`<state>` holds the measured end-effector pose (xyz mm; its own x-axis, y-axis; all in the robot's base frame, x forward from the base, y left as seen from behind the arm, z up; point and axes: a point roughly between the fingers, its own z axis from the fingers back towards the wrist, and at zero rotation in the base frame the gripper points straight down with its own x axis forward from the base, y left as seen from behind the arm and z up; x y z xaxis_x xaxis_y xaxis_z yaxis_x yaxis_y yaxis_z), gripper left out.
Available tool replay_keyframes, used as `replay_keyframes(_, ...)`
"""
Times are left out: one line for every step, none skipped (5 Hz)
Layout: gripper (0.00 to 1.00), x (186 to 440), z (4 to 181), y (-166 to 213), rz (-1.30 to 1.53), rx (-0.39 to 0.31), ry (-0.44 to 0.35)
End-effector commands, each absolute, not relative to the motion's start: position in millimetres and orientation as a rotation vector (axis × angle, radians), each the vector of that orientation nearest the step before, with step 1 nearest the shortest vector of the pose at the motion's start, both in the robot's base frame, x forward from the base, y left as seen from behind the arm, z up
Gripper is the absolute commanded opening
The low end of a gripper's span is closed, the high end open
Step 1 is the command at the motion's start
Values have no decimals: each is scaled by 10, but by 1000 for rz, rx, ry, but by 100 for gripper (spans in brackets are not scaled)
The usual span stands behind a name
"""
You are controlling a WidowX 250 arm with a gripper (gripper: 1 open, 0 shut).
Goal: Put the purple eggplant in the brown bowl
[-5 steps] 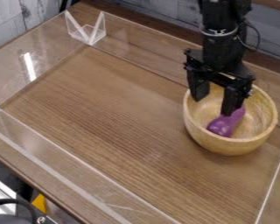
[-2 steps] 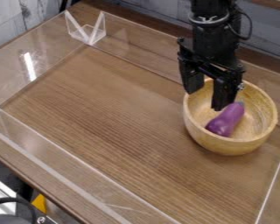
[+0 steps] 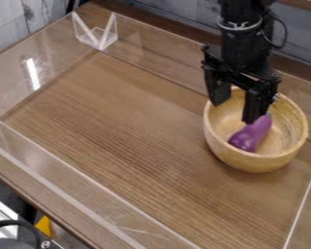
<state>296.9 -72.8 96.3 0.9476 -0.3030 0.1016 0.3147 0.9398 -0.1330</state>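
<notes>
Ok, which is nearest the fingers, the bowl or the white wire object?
The brown bowl, beneath the fingers and holding the purple eggplant; the white wire object is farther away.

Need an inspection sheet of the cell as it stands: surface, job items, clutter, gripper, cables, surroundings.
Surface: light-brown wooden tabletop, visible wood grain
Job's things: purple eggplant lying inside the brown bowl
Clutter: clear, angular holder-like item near the far edge, use unclear
Gripper: black gripper open, over the bowl, not gripping the eggplant
Cables: dark cable looped at the near-left corner; another thin one beside the arm
Surroundings: grey ribbed surface beyond the far-left table edge
</notes>
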Motion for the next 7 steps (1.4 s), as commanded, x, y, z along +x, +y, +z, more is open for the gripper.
replay_keyframes(100,3037,1116,-691,-254,-138,-142)
replay_keyframes(100,3038,1116,-661,-198,-131,-148)
replay_keyframes(100,3052,1113,-635,-193,-128,-150)
replay_keyframes(100,3067,1108,-612,-189,-125,-151)
replay_keyframes(100,3018,1105,-630,-233,-127,-139)
replay_keyframes(100,2935,1103,-621,-245,-125,-132)
replay_keyframes(100,2856,1122,-605,-255,-121,-132)
